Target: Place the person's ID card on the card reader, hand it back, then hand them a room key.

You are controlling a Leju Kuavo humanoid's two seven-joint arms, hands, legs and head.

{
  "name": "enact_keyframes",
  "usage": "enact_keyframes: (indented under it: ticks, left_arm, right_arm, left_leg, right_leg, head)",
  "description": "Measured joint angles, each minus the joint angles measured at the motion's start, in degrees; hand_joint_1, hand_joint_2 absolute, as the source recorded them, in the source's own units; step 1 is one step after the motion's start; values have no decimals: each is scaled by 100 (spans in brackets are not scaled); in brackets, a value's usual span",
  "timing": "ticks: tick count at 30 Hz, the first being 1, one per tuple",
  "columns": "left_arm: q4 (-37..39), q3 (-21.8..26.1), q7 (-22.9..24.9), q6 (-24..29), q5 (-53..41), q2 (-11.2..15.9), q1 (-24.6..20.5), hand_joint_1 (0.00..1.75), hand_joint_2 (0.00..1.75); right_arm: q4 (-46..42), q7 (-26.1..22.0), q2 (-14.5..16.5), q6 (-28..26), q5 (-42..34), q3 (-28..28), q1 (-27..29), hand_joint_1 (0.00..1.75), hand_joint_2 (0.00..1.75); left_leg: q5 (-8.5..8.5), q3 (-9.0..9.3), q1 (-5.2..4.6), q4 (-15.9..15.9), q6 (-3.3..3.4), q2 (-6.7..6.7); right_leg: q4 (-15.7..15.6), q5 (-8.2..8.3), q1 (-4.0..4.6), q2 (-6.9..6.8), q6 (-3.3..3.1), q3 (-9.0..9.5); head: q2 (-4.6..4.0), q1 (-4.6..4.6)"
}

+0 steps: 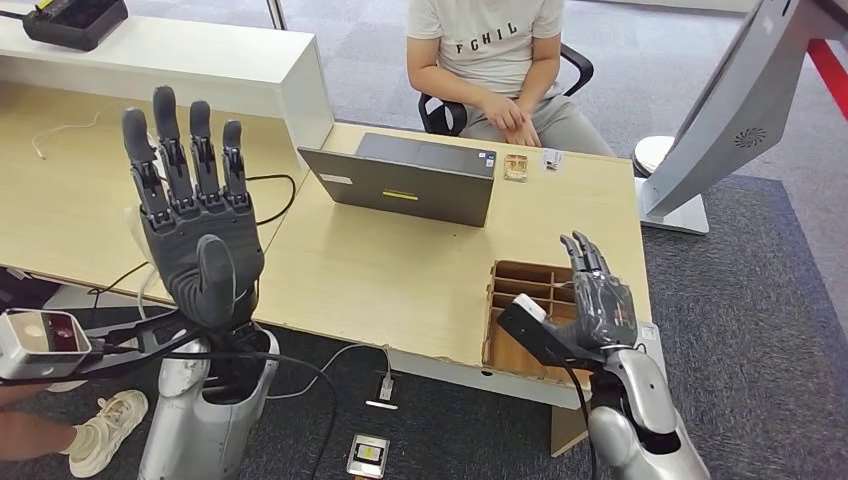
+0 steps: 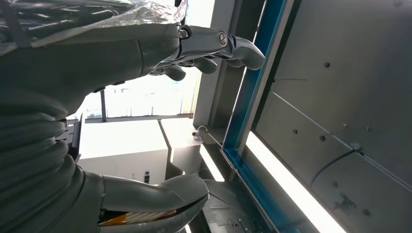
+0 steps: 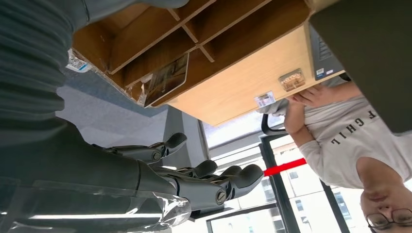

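While untouched, small ID card (image 1: 552, 158) lies flat

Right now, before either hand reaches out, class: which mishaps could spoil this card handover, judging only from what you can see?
1. The small cards lie at the wooden desk's far edge by the seated person, just right of the open grey laptop; a reaching arm might knock its lid.
2. The right hand hovers over the wooden divided tray and could bump its walls.
3. The raised left hand hangs above black cables that might snag.
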Motion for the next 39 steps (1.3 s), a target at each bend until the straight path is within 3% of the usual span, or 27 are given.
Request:
enact_keyframes:
  ticks: [20,21,28,29,34,39]
  left_arm:
    - [79,10,0,22,42,-22,-2,0,175]
    - [83,10,0,-2,34,-22,1,0,175]
    - [142,15,0,-122,-3,-39,8,0,175]
    - [152,17,0,-131,-4,-45,8,0,175]
    - [196,30,0,-170,-14,-61,11,0,175]
    - [236,58,0,-197,-19,-85,11,0,175]
  right_arm:
    - [1148,237,-215,-47,80,-31,-292,5,175]
    - [1171,237,-225,-58,65,-38,-292,11,175]
    - [1316,180,-250,-127,-28,-49,-301,139,175]
    - [1333,167,-250,-138,-44,-50,-304,150,175]
    - [1409,135,-249,-196,-94,-51,-328,159,175]
    - [1461,115,-248,-219,-138,-52,-368,157,175]
  left_leg:
    - [0,1,0,1,0,0]
    - [0,1,0,1,0,0]
    - [0,1,0,0,0,0]
    - [0,1,0,0,0,0]
    - [0,2,0,1,0,1]
    - [0,2,0,1,0,0]
  right_leg:
    - [0,0,0,0,0,0]
    - [0,0,0,0,0,0]
    - [0,0,0,0,0,0]
    - [0,0,0,0,0,0]
    - [0,0,0,0,0,1]
    - [0,0,0,0,0,1]
  head:
    - [0,-1]
    - [0,-1]
    - [0,-2]
    - [0,-2]
    - [0,0]
    - [0,-1]
